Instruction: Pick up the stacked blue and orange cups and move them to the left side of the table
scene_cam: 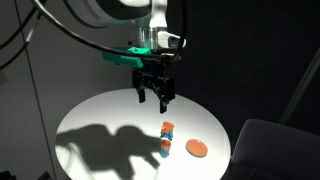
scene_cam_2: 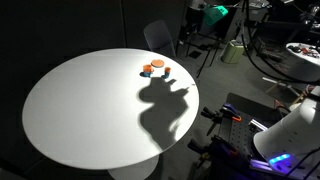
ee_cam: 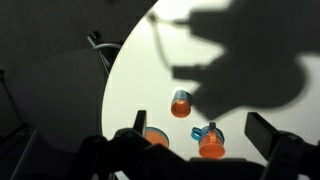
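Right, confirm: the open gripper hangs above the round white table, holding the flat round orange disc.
Not holding it: the open gripper hangs empty above the round white table; the flat round orange disc lies on it, seen in an exterior view.

Dim room, spotlit white table (scene_cam_2: 80, 120), hard dark shadows

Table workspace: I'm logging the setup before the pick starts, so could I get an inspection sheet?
Surface: round white table, the arm's shadow across it.
Job's things: two blue and orange cup stacks, apart, near the rim, untouched.
Clutter: nearer stack sits level with a flat orange disc.
Gripper: gripper open, above the table, holding nothing.
Cables: dark cables in front of the arm, off the table.
Surroundings: dark room; chair beyond the table.
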You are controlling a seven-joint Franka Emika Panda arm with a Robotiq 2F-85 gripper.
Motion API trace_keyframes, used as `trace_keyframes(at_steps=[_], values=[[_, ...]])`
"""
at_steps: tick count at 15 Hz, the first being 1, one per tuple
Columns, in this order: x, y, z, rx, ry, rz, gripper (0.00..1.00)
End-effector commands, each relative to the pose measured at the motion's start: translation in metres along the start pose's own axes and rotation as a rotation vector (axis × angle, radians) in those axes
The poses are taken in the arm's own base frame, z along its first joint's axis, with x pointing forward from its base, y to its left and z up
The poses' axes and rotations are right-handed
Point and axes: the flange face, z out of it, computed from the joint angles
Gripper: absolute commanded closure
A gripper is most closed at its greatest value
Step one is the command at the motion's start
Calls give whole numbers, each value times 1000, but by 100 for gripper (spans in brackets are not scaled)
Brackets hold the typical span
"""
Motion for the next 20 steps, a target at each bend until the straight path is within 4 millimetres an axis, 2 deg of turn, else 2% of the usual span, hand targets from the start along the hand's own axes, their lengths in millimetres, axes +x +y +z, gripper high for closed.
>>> trace_keyframes(at_steps=[1, 6, 12, 16, 20], values=[[30, 14, 17, 5, 12, -20, 0], [63, 25, 58, 24, -4, -17, 0], [94, 26, 100, 73, -33, -24, 0], [108, 23, 125, 87, -48, -21, 0], [109, 19, 154, 88, -76, -21, 0]])
